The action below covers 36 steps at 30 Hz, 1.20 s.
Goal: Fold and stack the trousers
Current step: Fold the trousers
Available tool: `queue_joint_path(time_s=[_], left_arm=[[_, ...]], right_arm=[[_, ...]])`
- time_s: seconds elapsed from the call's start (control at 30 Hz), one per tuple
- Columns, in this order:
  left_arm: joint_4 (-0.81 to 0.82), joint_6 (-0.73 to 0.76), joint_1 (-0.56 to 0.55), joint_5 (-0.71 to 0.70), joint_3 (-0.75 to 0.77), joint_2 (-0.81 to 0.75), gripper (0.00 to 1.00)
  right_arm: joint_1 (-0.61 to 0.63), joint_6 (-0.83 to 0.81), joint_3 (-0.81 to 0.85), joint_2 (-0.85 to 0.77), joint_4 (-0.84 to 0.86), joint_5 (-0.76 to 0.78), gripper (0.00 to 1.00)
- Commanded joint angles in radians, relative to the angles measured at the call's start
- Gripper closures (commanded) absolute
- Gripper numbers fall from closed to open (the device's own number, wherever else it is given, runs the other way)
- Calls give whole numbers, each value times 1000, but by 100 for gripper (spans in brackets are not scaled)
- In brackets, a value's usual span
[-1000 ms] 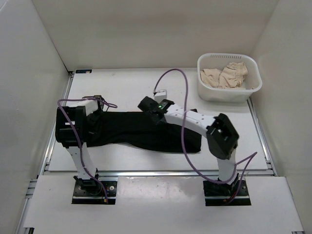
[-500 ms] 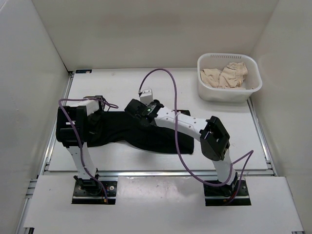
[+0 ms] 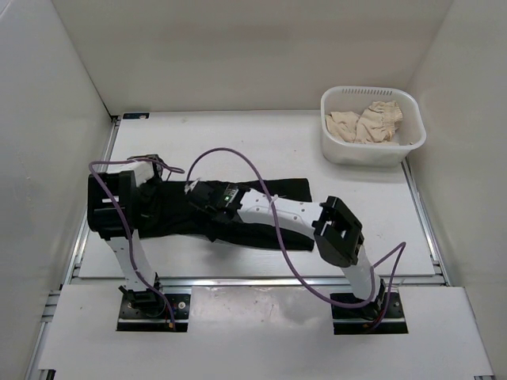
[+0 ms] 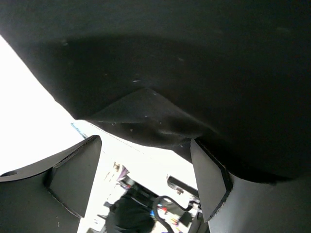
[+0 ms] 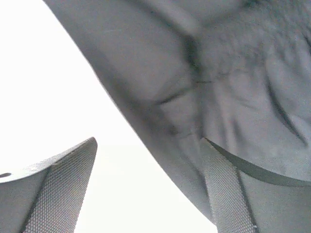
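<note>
The black trousers [image 3: 289,188] lie folded across the middle of the table, bunched toward the left. My right arm reaches leftward over them. The right gripper [image 3: 202,212] hangs low above their left half. In the right wrist view that gripper [image 5: 148,143] is open: white table shows between the fingers, and the trousers [image 5: 233,87] run by the right finger [image 5: 221,194]. My left gripper [image 3: 158,202] sits at the trousers' left end. In the left wrist view it [image 4: 145,145] is open, with the trousers [image 4: 194,63] just ahead of the fingertips and touching the right one.
A white basket [image 3: 372,150] holding beige clothes [image 3: 366,123] stands at the back right corner. White walls enclose the table on three sides. Purple cables loop above both arms. Metal rails run along the left, right and near edges.
My right arm has swept left across the trousers, pulling their right part over so the pile is shorter. Its jaws, shut before, now stand open. The left arm has barely moved.
</note>
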Motion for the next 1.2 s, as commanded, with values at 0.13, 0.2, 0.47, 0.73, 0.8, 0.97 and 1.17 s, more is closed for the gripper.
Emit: queue_joint_path(time_s=[0.13,0.2,0.47,0.73,0.8,0.97,1.17], left_arm=[[82,-41,38,68,25,-16,14],[73,-41,38,77,25,-43,13],[73,-41,47,76,-7,-66,13],[64,-41,99,76,62,-120,11],[64,-41,134,94,71,-120,11],[64,-41,206,128,82,-120,11],[64,-41,202,208,91,-88,11]], right_arm=[[32,-85,1,-286,41,6,4],[-41,54,-84,-376,26,89,1],[-610,314,-665,-557,155,-323,1],[-744,397,-900,-521,360,-440,1],[-753,397,-934,-473,422,-504,1],[-775,432,-987,-429,466,-560,46],[-974,362,-1012,-569,386,-566,100]])
